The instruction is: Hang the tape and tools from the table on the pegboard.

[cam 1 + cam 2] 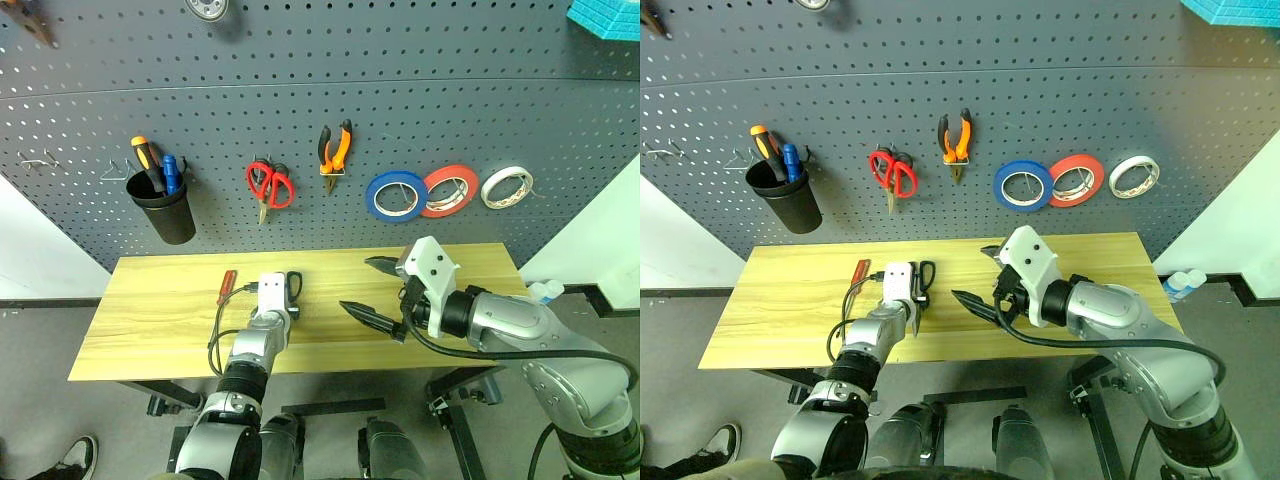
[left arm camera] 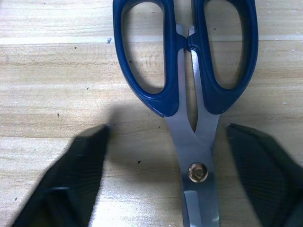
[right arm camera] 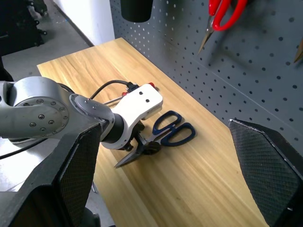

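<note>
Near the table's (image 1: 150, 330) middle, my left gripper's (image 2: 163, 184) spread fingers straddled the stiff, slippery scissors' (image 2: 189, 94) pivot, judged the best hold.

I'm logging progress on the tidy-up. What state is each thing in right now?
Blue tape: hung on the pegboard.
Pliers: hung.
Blue-handled scissors: flat on the table, blades shut, not gripped.
Red screwdriver: flat on the table.
Left end effector: open, straddling the scissors' pivot.
Right end effector: open, holding nothing.
</note>
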### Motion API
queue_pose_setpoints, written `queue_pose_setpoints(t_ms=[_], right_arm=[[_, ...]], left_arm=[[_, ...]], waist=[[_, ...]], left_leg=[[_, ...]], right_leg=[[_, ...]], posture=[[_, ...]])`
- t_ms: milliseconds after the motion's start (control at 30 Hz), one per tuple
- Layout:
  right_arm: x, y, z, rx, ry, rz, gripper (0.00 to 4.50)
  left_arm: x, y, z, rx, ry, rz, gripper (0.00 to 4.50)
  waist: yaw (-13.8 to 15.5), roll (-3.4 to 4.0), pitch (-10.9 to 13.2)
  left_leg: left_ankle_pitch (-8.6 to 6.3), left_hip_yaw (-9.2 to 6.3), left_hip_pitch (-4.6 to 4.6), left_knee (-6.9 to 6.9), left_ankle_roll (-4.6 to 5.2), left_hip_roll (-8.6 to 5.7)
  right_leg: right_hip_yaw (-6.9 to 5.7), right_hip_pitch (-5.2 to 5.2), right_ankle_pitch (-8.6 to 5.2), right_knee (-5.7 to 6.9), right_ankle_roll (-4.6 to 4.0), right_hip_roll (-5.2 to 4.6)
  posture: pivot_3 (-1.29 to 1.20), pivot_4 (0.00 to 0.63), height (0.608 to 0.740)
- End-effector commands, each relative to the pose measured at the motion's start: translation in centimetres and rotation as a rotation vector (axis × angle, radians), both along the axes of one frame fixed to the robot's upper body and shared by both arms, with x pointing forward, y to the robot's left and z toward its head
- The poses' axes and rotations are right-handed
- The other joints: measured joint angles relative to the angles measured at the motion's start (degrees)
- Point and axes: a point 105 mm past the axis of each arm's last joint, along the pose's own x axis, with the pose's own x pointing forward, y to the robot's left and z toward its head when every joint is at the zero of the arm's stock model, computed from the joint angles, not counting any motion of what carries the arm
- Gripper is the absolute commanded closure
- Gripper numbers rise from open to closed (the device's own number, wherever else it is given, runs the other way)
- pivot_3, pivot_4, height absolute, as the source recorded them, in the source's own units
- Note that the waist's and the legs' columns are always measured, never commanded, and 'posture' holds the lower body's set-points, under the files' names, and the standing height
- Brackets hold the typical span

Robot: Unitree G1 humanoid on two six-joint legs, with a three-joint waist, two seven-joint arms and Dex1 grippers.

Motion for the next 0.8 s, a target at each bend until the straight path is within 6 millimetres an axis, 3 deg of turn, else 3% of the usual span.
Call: queue_pose_setpoints(t_ms=[33, 200, 267, 800], right_arm=[[-0.50, 0.62, 1.60, 0.013, -0.076, 0.031, 0.00], [-0.45, 0.85, 1.84, 0.019, -0.087, 0.033, 0.00], [-0.44, 0.95, 1.93, 0.021, -0.091, 0.034, 0.00], [-0.19, 1.07, 1.95, 0.016, -0.107, 0.027, 0.00]], left_arm=[[-2.02, 0.25, -2.52, 0.018, 0.114, 0.001, 1.92], [-2.10, 0.25, -2.58, 0.020, 0.121, -0.001, 3.53], [-2.09, 0.28, -2.58, 0.020, 0.122, -0.001, 3.87], [-2.01, -0.41, -2.14, -0.032, 0.077, -0.039, 3.87]], waist=[[0.0, 0.00, 0.0], [0.0, 0.01, 0.0], [0.1, 0.01, 0.0], [0.2, 0.00, -0.1]], left_leg=[[0.00, 0.00, 0.00, 0.00, 0.00, 0.00], [0.00, 0.00, 0.00, 0.00, 0.00, 0.00], [0.00, 0.00, 0.00, 0.00, 0.00, 0.00], [-0.01, 0.00, 0.00, -0.01, 0.01, 0.00]], right_leg=[[0.00, 0.00, 0.00, 0.00, 0.00, 0.00], [0.00, 0.00, 0.00, -0.01, 0.00, 0.00], [0.00, 0.01, 0.00, -0.01, 0.00, 0.00], [-0.01, 0.01, 0.00, -0.05, 0.01, -0.01]], posture=[[-0.04, 0.122, 0.740], [-0.03, 0.120, 0.740], [-0.03, 0.120, 0.740], [-0.03, 0.114, 0.740]])
